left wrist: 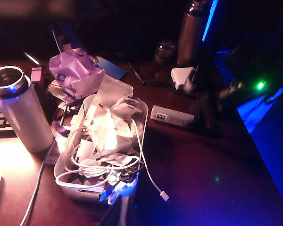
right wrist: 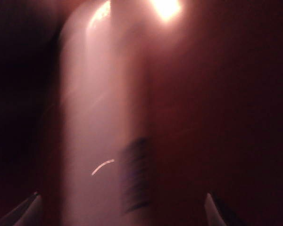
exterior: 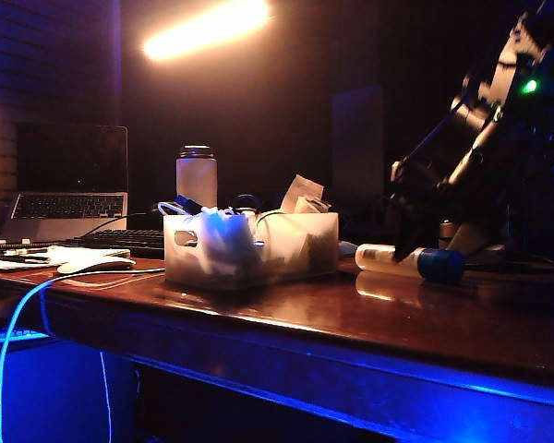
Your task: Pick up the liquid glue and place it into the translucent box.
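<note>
Glue (exterior: 392,259) lies flat on the counter (exterior: 369,323) right of the translucent box (exterior: 249,249). Right gripper (right wrist: 120,207), jaws released, straddles its smooth, light, roll-prone barrel; mid-body looks the safest hold. Left gripper is unseen.

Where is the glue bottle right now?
In the exterior view, the liquid glue lies on its side on the table, right of the translucent box, with the open right claw just above it.
</note>
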`<control>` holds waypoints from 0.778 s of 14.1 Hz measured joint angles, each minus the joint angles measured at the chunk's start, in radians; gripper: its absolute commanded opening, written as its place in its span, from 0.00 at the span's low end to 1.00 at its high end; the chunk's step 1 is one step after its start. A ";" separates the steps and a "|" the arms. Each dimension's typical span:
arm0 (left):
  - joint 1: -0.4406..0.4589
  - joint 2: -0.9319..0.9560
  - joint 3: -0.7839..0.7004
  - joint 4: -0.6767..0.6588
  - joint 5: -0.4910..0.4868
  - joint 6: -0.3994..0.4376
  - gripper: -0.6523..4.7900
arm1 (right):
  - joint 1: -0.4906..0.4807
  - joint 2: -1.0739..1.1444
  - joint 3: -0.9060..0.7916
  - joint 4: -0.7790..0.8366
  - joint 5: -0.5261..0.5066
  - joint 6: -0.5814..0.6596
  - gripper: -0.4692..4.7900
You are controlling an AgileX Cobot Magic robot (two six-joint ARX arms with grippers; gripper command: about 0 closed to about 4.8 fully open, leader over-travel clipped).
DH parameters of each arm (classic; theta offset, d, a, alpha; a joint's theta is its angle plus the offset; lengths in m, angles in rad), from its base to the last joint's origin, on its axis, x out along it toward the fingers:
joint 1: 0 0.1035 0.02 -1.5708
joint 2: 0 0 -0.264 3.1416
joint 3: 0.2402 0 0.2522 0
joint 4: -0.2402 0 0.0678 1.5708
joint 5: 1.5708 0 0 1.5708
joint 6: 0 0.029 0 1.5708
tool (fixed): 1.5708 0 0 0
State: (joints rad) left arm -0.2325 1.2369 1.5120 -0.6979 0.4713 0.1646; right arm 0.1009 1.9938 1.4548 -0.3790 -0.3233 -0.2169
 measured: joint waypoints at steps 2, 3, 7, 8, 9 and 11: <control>0.000 0.000 0.000 -0.002 0.000 0.000 0.11 | -0.001 -0.023 0.003 0.100 0.037 0.003 1.00; 0.000 0.000 0.000 -0.002 0.000 0.000 0.11 | 0.002 -0.022 0.007 0.134 0.037 0.007 1.00; 0.000 0.000 0.000 -0.002 0.000 0.000 0.11 | 0.027 -0.016 0.007 0.163 0.016 -0.045 1.00; 0.000 0.000 0.000 -0.002 0.000 0.000 0.11 | 0.027 -0.005 0.014 0.161 0.014 -0.063 1.00; 0.000 0.000 0.000 -0.002 0.000 0.000 0.11 | 0.026 0.014 0.029 0.153 0.016 -0.066 1.00; 0.000 0.000 0.000 -0.022 0.000 0.000 0.11 | 0.026 0.055 0.079 0.125 0.017 -0.069 1.00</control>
State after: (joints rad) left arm -0.2325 1.2373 1.5124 -0.7200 0.4713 0.1646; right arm 0.1265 2.0487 1.5337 -0.2539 -0.3061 -0.2859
